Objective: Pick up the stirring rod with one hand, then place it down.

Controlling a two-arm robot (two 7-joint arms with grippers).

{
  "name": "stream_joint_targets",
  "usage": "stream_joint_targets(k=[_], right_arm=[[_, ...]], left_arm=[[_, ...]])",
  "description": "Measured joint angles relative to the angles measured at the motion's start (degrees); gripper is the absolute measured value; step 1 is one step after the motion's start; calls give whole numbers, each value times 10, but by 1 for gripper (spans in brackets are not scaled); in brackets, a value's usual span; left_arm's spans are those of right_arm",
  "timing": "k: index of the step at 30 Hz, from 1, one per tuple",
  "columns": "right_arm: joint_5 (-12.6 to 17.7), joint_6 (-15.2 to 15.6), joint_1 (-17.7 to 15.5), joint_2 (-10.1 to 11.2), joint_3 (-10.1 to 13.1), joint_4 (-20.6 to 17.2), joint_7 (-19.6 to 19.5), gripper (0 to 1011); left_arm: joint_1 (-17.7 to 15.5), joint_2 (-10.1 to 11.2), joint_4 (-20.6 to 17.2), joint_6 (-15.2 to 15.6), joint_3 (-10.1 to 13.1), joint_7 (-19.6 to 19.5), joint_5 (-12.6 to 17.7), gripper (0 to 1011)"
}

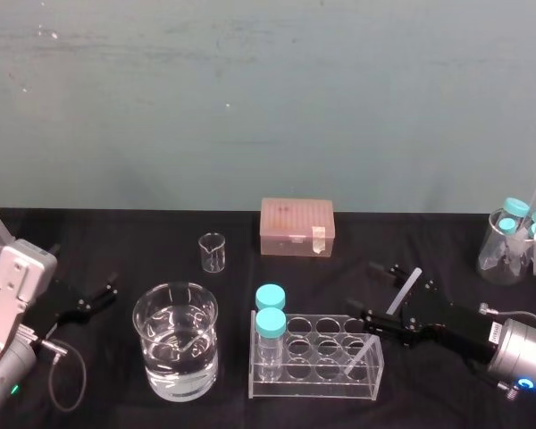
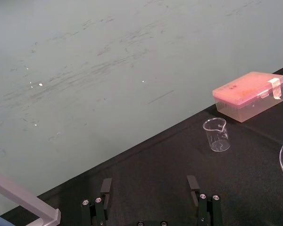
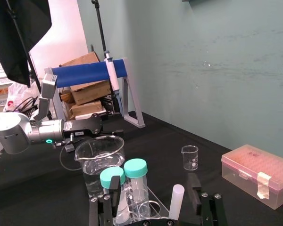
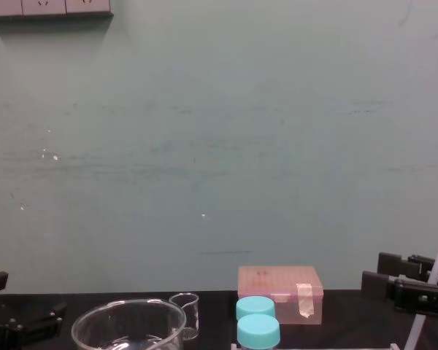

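- Right claw (image 1: 377, 293) is spread, its 2 fingers either side of the stirring rod (image 1: 405, 292).
- The rod leans steeply out of the tube rack (image 1: 314, 365).
- Left claw (image 1: 96, 297) is parked, spread, well apart.

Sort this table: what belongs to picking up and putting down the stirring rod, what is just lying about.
For the job: long, thin, whitish translucent stirring rod; black two-fingered right gripper, open either side of it.
Lying about: clear plastic tube rack the rod leans in; two blue-capped bottles; large glass beaker of water; small empty glass beaker; pink plastic box; left gripper, idle at left.
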Motion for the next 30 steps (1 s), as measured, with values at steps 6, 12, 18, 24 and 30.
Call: stream_joint_targets(k=[6,12,18,24,30], right_arm=[[0,-1,0,0,1,-1,0,1003],[13,-19,-6,3,26,-29,-8,1003],[27,-37,-6,4,60,-67,-24,1003],[16,-47,1,-2,90,-93,-75,1003],[-60,-33,-1,-30,113,-107,-224,1003]], left_arm=[[0,0,0,0,0,0,0,1005],[0,0,0,0,0,0,0,1005],[0,0,0,0,0,0,0,1005],[0,0,0,0,0,0,0,1005],[0,0,0,0,0,0,0,1005]])
